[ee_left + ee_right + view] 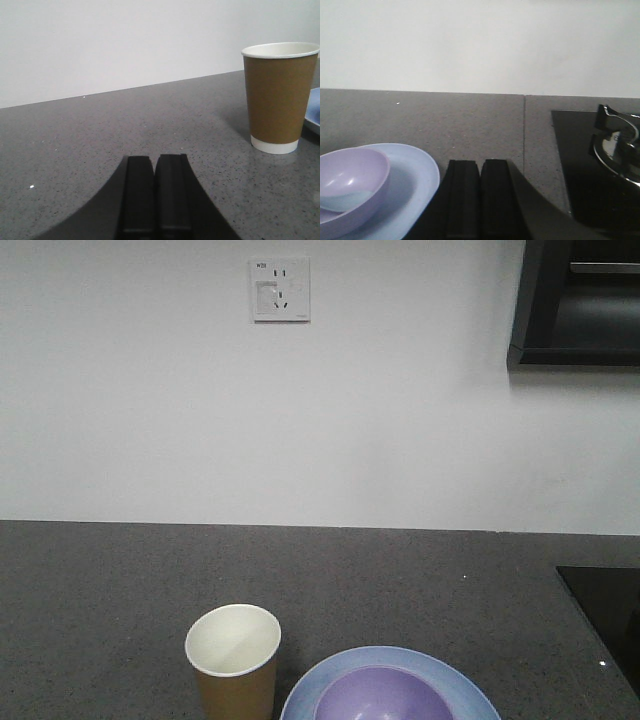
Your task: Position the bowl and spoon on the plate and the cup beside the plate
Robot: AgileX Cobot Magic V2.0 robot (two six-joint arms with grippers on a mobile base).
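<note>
Starting at the left, our left gripper (157,192) hangs low over the grey speckled counter (100,590), its two black fingers pressed flat together with nothing between them. To its right, well apart from it, the cup (279,95) stands upright on the counter, brown wall, white rim and white base band all plain to us. In the front view the cup (234,660) sits just beside the left edge of the plate (470,685); we cannot tell whether the two touch. A sliver of the plate (314,115) also shows at the far right of the left wrist view, behind the cup.

On the plate we see the bowl (350,180), upright and set toward the plate's left side in the right wrist view, with the plate's pale blue rim (420,175) bare to its right. Inside the bowl lies a pale blue-white shape that we take to be the spoon (340,202), though only part of it shows.

Our right gripper (480,195) sits just right of the plate, fingers clenched together and holding nothing. Farther right is a black glass cooktop (580,165) with a metal burner (617,145). On the wall above we see a white socket (280,290).
</note>
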